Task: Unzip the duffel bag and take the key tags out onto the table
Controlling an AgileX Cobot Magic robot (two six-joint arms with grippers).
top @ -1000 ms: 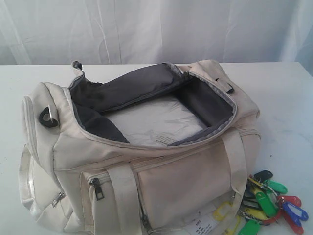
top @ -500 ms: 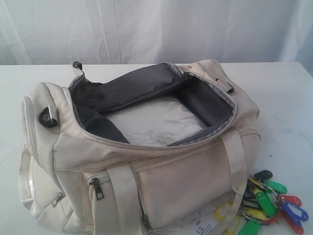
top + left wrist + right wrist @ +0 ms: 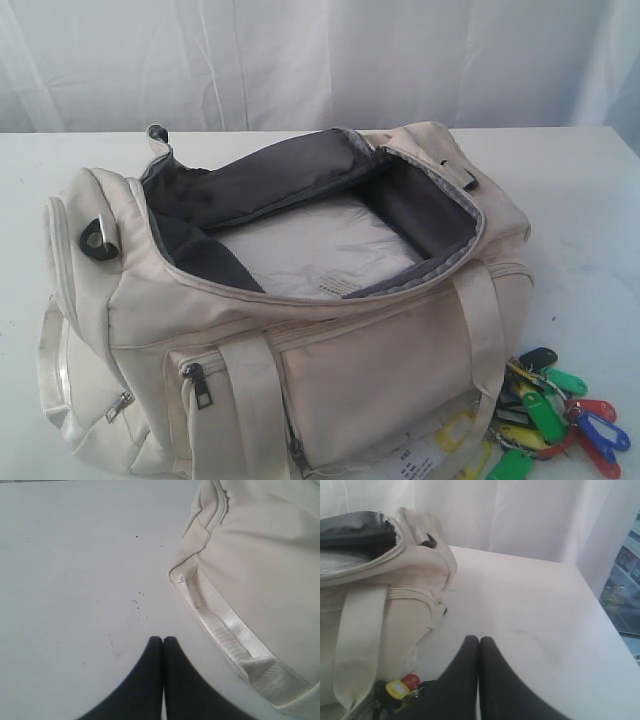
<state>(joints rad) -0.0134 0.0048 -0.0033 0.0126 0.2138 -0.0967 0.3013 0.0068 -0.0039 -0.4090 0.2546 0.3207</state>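
Left gripper (image 3: 162,641) pinched closed and empty over table (image 3: 75,580), right gripper (image 3: 479,640) likewise, duffel bag (image 3: 350,370) unzipped, key tags (image 3: 555,410) at its four o'clock

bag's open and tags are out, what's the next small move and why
Probably none beyond parking the arms: the bag is unzipped, the tags lie on the table beside it, only a pale sheet shows inside, and the left gripper and right gripper are shut, holding nothing.

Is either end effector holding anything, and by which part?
Nothing is held. The left end effector and right end effector are both shut and empty; the key tags lie on the table.
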